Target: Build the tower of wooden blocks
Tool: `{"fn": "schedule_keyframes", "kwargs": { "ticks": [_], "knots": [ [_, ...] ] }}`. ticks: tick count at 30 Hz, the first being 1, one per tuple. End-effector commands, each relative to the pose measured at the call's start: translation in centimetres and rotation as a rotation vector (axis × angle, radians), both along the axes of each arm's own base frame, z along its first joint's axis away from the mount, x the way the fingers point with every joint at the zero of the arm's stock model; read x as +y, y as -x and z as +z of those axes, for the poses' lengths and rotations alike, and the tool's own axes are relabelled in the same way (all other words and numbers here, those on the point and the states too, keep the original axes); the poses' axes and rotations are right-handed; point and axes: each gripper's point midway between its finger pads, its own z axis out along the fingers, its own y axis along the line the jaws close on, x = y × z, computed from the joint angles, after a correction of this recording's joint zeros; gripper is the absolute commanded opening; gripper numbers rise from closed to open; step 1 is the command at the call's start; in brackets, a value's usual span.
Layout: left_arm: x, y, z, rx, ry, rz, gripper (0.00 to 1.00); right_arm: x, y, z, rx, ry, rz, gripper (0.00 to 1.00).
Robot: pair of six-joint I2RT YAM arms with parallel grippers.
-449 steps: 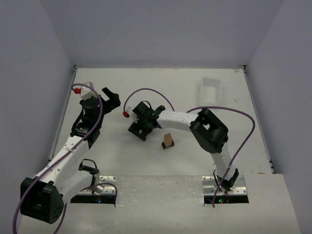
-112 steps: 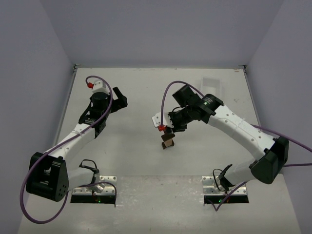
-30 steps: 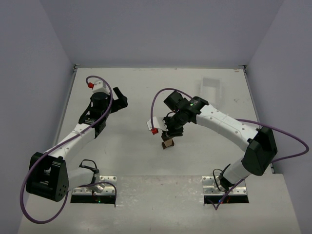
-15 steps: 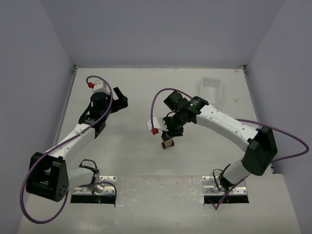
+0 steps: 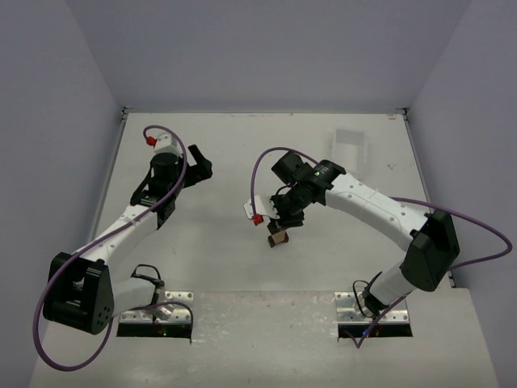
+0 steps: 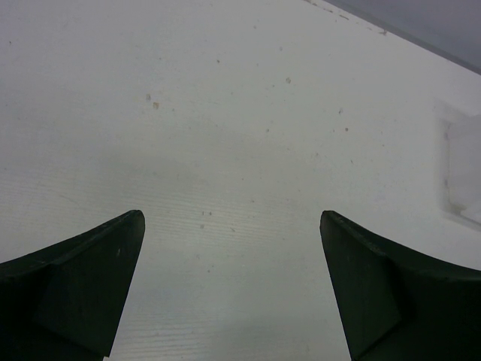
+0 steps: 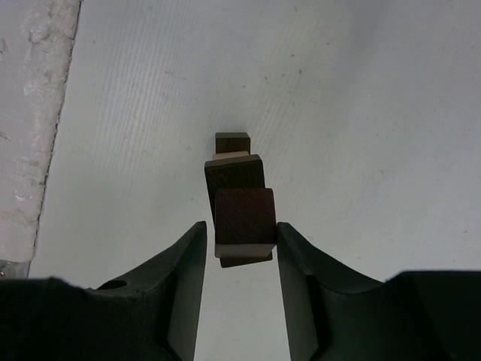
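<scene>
Top external: the wood block tower point(image 5: 279, 237) stands on the table point(image 5: 218, 267). The right gripper point(image 5: 280, 220) is directly above the tower, and the left gripper point(image 5: 198, 166) is well apart from it.

Left wrist: jaws wide, empty.

Right wrist: jaws clasp the top block point(image 7: 244, 216) over the tower. Recommend squaring the block on the tower, then releasing slowly.

i drive two white arms, the left arm point(image 5: 121, 234) and right arm point(image 5: 380, 208), both with black joint housings. a purple cable point(image 5: 279, 149) loops along each, ending at a red connector point(image 5: 149, 141). the left gripper point(image 6: 231, 218) and right gripper point(image 7: 240, 226) have matte black wedge fingers.
</scene>
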Motion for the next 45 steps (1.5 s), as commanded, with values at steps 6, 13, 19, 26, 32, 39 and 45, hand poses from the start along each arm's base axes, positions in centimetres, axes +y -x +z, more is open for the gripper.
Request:
{"fn": "schedule_keyframes", "kwargs": {
  "ticks": [6, 13, 19, 26, 32, 39, 45],
  "knots": [
    [-0.3, -1.0, 2.4, -0.078, 0.003, -0.014, 1.00, 0.4, 0.8, 1.2, 0.000, -0.044, 0.057, 0.42],
    [-0.3, -0.9, 2.2, -0.074, 0.002, -0.019, 1.00, 0.6, 0.7, 1.3, -0.006, -0.054, 0.061, 0.43],
    [-0.4, -0.9, 2.2, -0.072, 0.002, -0.023, 1.00, 0.7, 0.3, 1.1, -0.018, -0.043, 0.057, 0.43],
    [-0.4, -0.9, 2.2, -0.072, 0.002, -0.021, 1.00, 0.6, 0.0, 1.0, -0.028, -0.038, 0.050, 0.46],
    [-0.4, -0.8, 2.3, -0.074, 0.004, -0.026, 1.00, 0.6, -0.3, 0.7, -0.045, -0.032, 0.044, 0.47],
    [-0.5, -0.8, 2.4, -0.075, 0.004, -0.029, 1.00, 0.5, -0.6, 0.5, -0.062, -0.034, 0.038, 0.48],
    [-0.5, -0.8, 2.3, -0.075, 0.004, -0.029, 1.00, 0.5, -0.7, 0.4, -0.066, -0.031, 0.036, 0.48]
  ]
}}
